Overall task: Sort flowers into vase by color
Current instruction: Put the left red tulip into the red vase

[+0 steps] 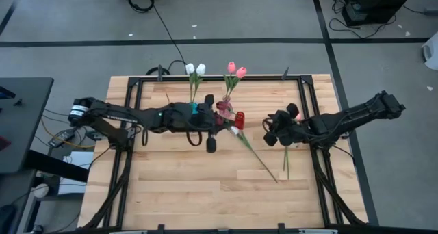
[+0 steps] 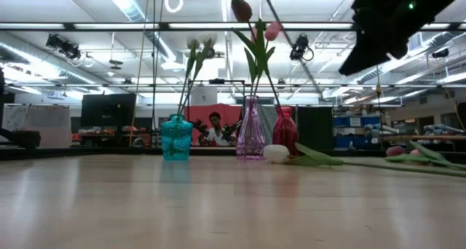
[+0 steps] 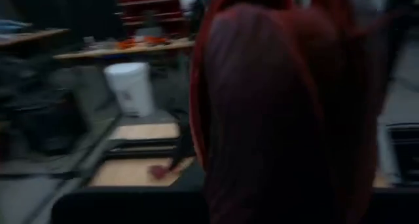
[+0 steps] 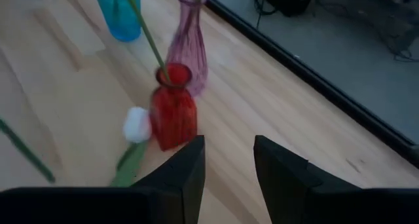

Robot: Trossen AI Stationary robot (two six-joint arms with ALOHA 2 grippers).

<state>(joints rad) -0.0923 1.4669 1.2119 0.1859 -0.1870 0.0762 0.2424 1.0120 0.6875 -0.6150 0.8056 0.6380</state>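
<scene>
A dark red tulip's head (image 3: 275,106) fills my left wrist view. Its green stem (image 4: 147,34) slants down into the mouth of the red vase (image 4: 171,112). My left gripper (image 1: 213,124) is over the vases at the table's middle. My right gripper (image 4: 228,171) hovers open to the right of the red vase (image 1: 239,118) and holds nothing. A white tulip (image 1: 235,130) lies on the table beside the red vase. A pink tulip (image 1: 296,115) lies under my right arm. White tulips stand in the blue vase (image 2: 176,137) and pink ones in the purple vase (image 2: 251,129). My left gripper holds the dark red tulip near its head end, which reaches back close to the wrist camera. The head (image 3: 275,106) and the gripper hide the fingers and the place of contact. The stem slants down, and its lower end (image 4: 163,72) is inside the red vase's mouth.
The three vases stand close together near the table's far edge. The white tulip's stem (image 1: 260,159) runs across the table toward the near right. The table's black frame rails (image 1: 137,111) run along both sides. Bare wood lies toward the near edge.
</scene>
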